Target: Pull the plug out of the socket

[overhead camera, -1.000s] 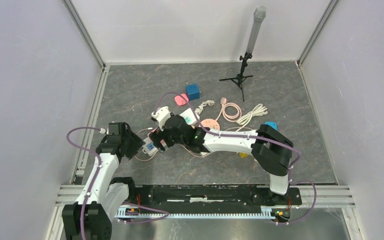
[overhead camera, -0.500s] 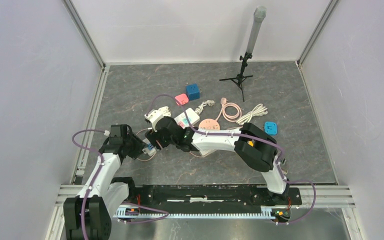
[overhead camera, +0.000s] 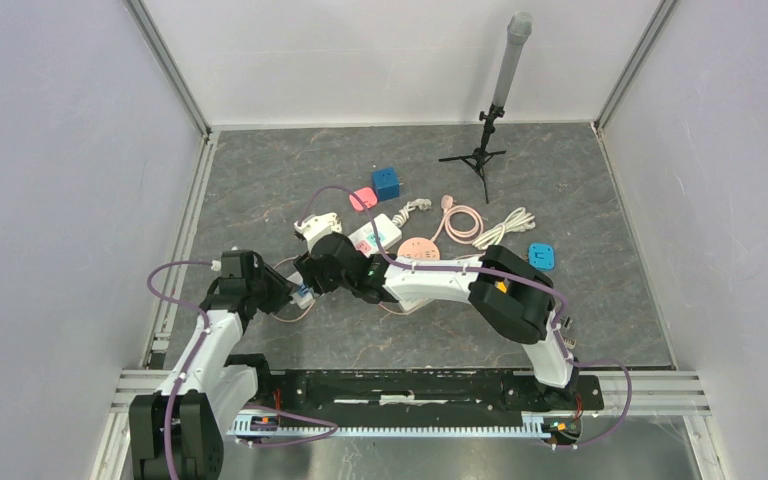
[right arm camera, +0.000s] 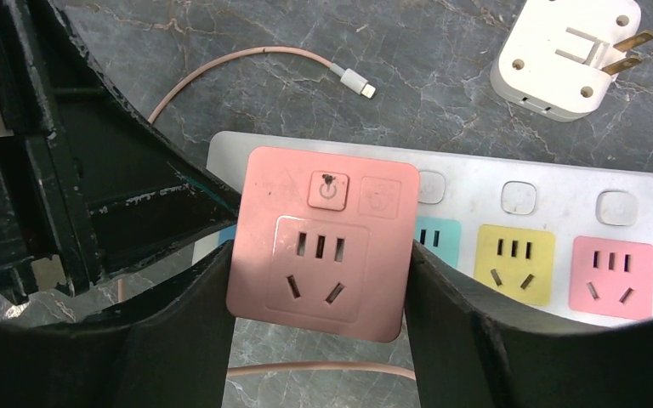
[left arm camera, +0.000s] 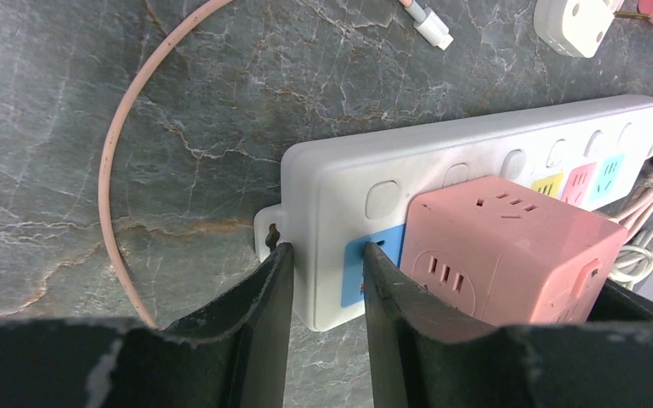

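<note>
So far: nothing is pulled free yet. The pink cube-shaped plastic plug adapter [right arm camera: 323, 242] sits seated in the long white plastic power strip [right arm camera: 553, 200], flush against its face as far as I can see.
Done: the right grip looks to be in place, by my reading.
Remaining: the left grip, then the pull itself, meaning the cube lifted straight off its socket while the strip is held down.
Right gripper [right arm camera: 319, 263]: narrowed around the cube, one black finger pressed on each flank, so it holds the plug.
Left gripper [left arm camera: 321, 255]: still closing on the end of the strip, one finger by the end tab and the other on the blue socket face just beside the cube.
Where the plug is: at the end of the strip nearest the left arm, on the grey marbled tabletop [left arm camera: 51, 102], left of centre in the overhead view.
Plug's look: salmon pink with rounded corners, slotted socket faces on top and on the side, and a small power button above the top slots.
Nearby: a thin pink charging cable [left arm camera: 110, 170] loops beside the strip, and a white square adapter with brass prongs [right arm camera: 565, 64] lies apart from it.
</note>
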`<state>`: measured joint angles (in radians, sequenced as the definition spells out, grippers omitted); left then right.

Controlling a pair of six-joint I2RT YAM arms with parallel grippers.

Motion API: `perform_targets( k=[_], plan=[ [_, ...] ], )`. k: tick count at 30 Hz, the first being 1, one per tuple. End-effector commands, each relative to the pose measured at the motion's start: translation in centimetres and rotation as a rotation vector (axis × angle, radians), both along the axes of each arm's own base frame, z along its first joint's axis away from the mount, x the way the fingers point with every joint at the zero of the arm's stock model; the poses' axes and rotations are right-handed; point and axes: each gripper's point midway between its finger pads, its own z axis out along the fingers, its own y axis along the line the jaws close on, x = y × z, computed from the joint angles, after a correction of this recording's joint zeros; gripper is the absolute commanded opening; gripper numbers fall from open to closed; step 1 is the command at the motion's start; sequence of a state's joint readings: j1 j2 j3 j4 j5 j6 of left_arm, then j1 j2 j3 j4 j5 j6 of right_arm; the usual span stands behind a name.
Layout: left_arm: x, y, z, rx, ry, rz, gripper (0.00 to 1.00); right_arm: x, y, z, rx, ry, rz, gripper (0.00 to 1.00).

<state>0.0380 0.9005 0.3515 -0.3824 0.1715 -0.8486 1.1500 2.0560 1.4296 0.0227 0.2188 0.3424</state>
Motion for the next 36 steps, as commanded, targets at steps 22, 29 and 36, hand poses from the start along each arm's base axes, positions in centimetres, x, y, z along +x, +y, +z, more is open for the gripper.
perform_targets(
  k=[22, 29, 36],
  plan=[
    [-0.7, -0.6, -0.7, -0.032, -0.001, -0.008, 0.37, -1.6, 5.6, 7.7, 0.231, -0.052, 0.082, 0.0],
    [-0.7, -0.7, -0.7, -0.032, 0.0, -0.011, 0.37, -0.5, 3.9, 8.8, 0.386, 0.069, 0.066, 0.0],
    [-0.8, -0.6, -0.9, -0.026, 0.006, -0.008, 0.37, -0.4, 4.2, 7.8, 0.332, 0.04, 0.073, 0.0]
  ],
)
